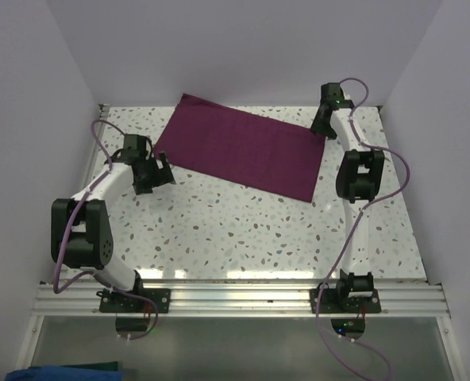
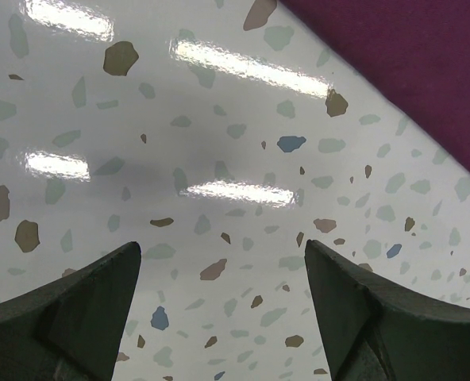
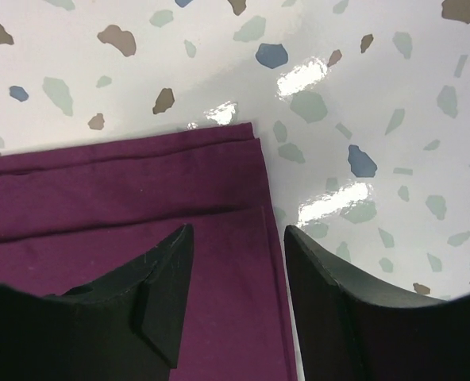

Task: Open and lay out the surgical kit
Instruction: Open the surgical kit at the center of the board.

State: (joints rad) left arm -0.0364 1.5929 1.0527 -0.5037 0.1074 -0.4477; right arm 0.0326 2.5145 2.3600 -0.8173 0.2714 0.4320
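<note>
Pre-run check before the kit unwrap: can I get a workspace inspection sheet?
Surface: speckled tabletop, glossy, with light glare.
Job's things: purple cloth wrap lying folded and flat at the far middle; tray and instruments not seen.
Clutter: nothing seen.
Grippers: left claw open over bare tabletop beside the wrap's left edge; right claw open, straddling the wrap's right edge near its far corner; contact cannot be told.
Cables: purple cables loop along each arm, none lying on the wrap.
Surroundings: white walls on three sides; aluminium rail at the near edge; blue fabric below it, near left.
</note>
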